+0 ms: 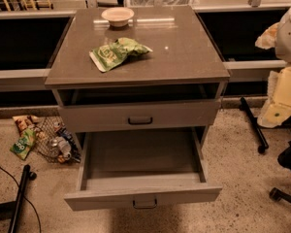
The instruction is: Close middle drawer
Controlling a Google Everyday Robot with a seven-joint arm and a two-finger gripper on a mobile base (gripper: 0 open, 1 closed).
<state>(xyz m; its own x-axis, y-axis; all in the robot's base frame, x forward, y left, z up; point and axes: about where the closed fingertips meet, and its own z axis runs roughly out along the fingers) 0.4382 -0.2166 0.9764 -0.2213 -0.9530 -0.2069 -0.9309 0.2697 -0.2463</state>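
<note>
The middle drawer is pulled far out of the grey cabinet toward me. Its empty grey inside is visible, and a small dark bar handle sits on its flat front. Above it, the uppermost drawer front with its own dark handle stands slightly out. The lowest drawer is hidden under the open one. My gripper is at the right edge of the view, beside the cabinet top. It is well above and to the right of the open drawer and touches nothing.
On the cabinet top lie a green snack bag and a pale bowl. Bags and cans litter the floor to the left. Black chair legs with casters stand on the floor to the right.
</note>
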